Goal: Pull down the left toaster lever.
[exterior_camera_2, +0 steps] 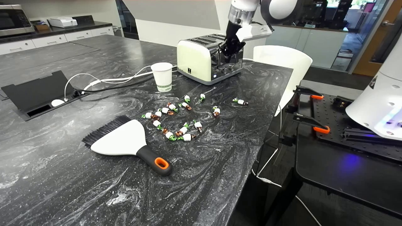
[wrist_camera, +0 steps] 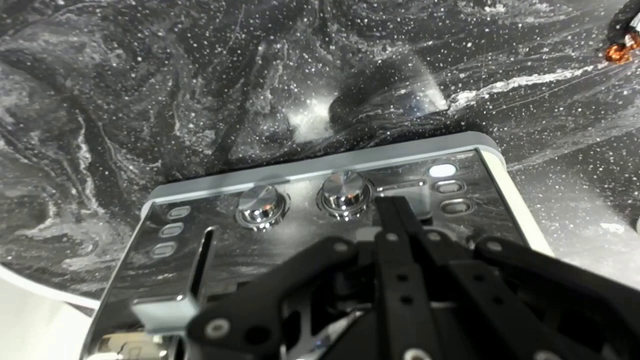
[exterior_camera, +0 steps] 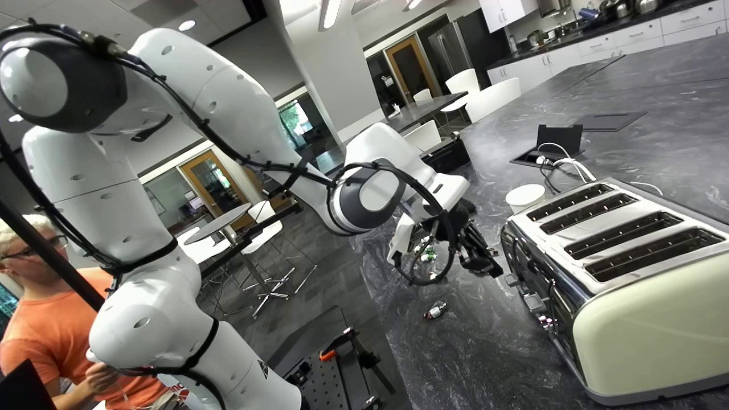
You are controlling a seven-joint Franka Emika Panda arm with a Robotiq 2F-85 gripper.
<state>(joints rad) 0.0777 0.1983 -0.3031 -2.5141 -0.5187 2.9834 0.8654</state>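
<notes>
The cream-white toaster [exterior_camera: 655, 324] stands on the dark counter; it also shows in an exterior view [exterior_camera_2: 194, 59] with its shiny control panel toward the arm. In the wrist view the toaster panel [wrist_camera: 300, 220] has its base edge at the top. My gripper [wrist_camera: 392, 199] is shut, fingertips together with nothing between them. They overlap the left lever [wrist_camera: 420, 197], which sits low, beside a lit button [wrist_camera: 443, 170]; contact cannot be told. The right lever [wrist_camera: 165, 312] sits high in its slot. The gripper also shows in both exterior views [exterior_camera: 490, 265] [exterior_camera_2: 229, 55], at the panel.
Two round knobs [wrist_camera: 260, 204] [wrist_camera: 344, 190] are on the panel. A white paper cup [exterior_camera_2: 162, 77] stands beside the toaster. Several wrapped candies [exterior_camera_2: 169, 135] and a brush [exterior_camera_2: 122, 138] lie on the counter. White cables run from an open power box [exterior_camera_2: 37, 94].
</notes>
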